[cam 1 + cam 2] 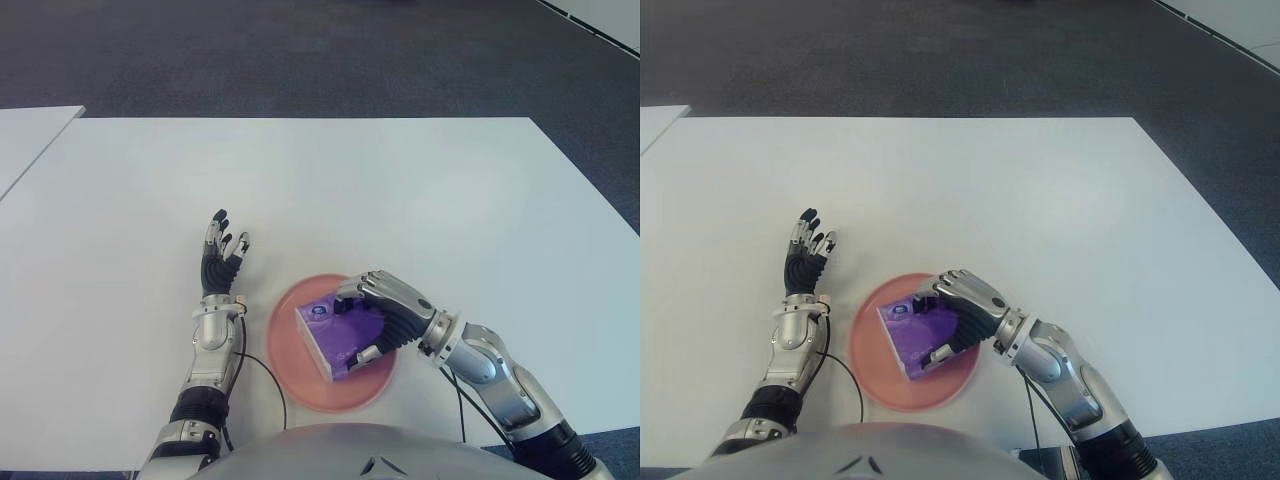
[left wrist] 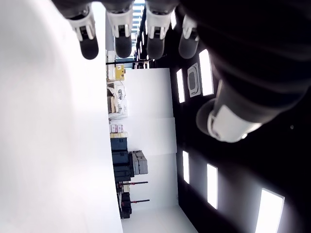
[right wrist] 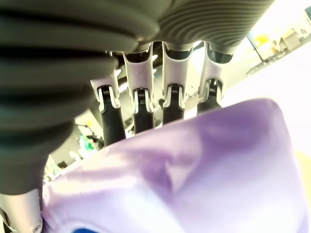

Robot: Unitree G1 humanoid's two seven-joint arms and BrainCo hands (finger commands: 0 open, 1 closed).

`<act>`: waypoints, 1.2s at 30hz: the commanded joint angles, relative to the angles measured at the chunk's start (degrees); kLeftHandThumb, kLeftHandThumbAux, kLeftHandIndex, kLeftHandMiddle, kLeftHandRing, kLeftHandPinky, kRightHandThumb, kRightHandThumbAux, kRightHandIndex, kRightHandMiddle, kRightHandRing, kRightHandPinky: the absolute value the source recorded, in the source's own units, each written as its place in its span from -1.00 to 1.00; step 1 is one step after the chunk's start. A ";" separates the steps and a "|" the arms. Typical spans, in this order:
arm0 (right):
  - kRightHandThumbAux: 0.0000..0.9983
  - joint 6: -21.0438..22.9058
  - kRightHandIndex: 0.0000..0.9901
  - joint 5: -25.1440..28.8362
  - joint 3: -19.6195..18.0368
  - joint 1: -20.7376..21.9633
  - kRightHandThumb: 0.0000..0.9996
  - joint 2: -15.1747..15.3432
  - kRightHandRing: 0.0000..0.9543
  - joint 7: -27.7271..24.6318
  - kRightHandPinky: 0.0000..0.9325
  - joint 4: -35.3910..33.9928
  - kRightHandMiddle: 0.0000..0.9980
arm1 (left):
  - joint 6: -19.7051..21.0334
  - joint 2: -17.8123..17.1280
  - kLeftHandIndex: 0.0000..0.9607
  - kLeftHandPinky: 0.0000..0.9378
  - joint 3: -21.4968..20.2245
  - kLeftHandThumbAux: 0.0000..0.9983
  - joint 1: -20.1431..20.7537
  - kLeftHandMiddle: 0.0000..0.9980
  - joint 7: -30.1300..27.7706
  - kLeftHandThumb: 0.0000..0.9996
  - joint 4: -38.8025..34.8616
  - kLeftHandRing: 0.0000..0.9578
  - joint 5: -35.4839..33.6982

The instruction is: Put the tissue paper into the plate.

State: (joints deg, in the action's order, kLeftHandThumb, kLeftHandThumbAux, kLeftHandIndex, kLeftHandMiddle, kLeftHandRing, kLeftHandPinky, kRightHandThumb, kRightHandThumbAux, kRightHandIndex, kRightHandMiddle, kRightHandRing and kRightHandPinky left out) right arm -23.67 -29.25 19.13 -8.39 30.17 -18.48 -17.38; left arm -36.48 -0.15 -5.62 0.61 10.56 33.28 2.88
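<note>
Tissue paper (image 1: 340, 335), a purple pack, sits inside the pink plate (image 1: 283, 352) near the front edge of the white table (image 1: 400, 190), and the right hand (image 1: 385, 312) is wrapped over it from the right side, fingers (image 3: 141, 109) curled across its top and thumb at its near end, clamped on the pack. The pack looks to be lying on the plate's floor, though I cannot tell if its weight is fully down. Just left of the plate, the left hand (image 1: 222, 262) shows with fingers straight and spread, holding nothing.
</note>
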 commanded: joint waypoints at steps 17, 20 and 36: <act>-0.09 0.96 -0.99 -6.18 -1.17 -3.33 -0.73 5.21 -0.99 -3.34 -0.99 -3.08 -0.99 | 0.80 1.14 -0.85 -1.00 0.84 0.27 -4.82 -0.95 0.29 -0.60 1.17 -1.00 1.39; -0.18 2.04 -1.00 -4.64 -1.08 -1.21 -0.78 5.67 -1.00 -5.52 -1.00 -3.17 -1.00 | 1.10 1.16 -0.86 -1.00 0.72 0.27 -4.80 -0.95 0.27 -0.60 1.17 -1.00 1.26; -0.31 6.29 -1.00 0.39 -1.53 8.80 -0.85 4.19 -1.00 -12.25 -1.00 -1.18 -1.00 | 0.63 1.05 -0.86 -1.00 0.32 0.26 -4.30 -0.95 0.14 -0.63 1.95 -1.00 0.98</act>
State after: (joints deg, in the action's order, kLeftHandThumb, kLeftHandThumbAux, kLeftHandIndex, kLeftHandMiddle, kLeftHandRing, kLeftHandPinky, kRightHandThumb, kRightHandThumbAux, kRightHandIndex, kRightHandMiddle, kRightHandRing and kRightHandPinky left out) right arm -21.79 -30.39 17.99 -3.28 34.52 -26.99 -20.03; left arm -36.24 0.42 -5.71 -0.77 10.57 31.65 3.27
